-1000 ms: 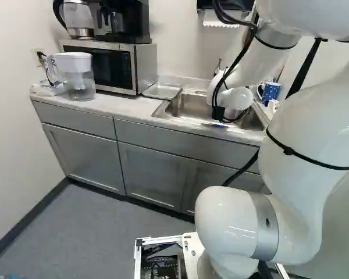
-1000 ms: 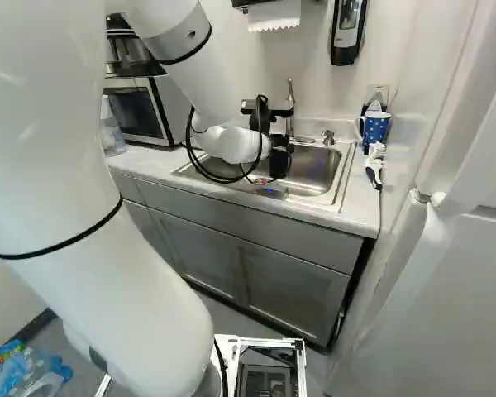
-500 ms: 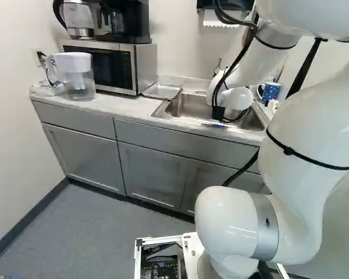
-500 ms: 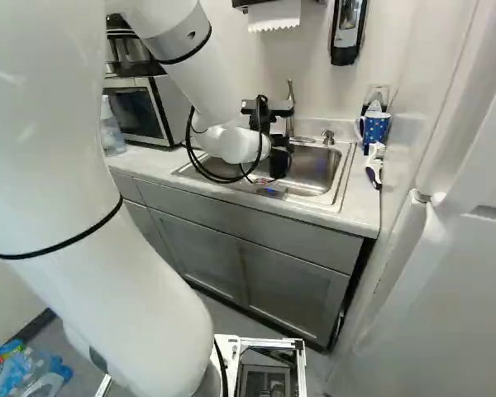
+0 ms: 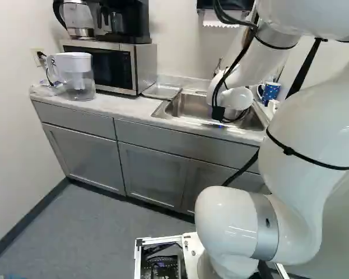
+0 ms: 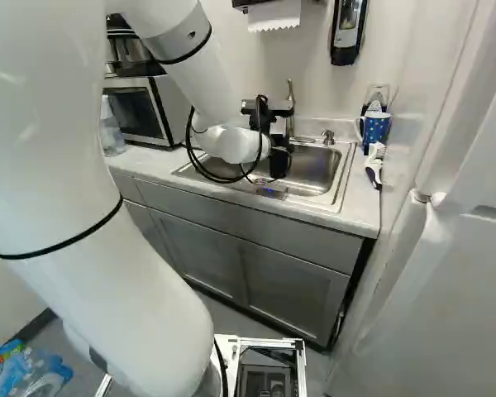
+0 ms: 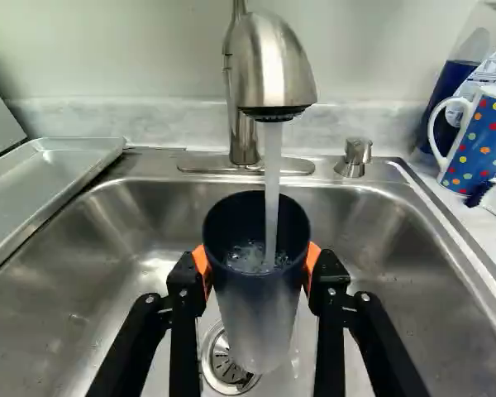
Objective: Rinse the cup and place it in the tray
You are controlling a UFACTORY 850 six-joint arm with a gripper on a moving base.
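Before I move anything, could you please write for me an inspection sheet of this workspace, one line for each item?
Surface: light counter, with steel sink set in.
Job's things: cup upright, water running into it from the faucet; tray beside the sink.
Clutter: dotted mug and brush on the other side.
Gripper: shut on the cup, one orange pad each side.
Cables: black cables loop loosely at the arm's wrist.
Surroundings: microwave, pitcher; plastic bottles on the floor.
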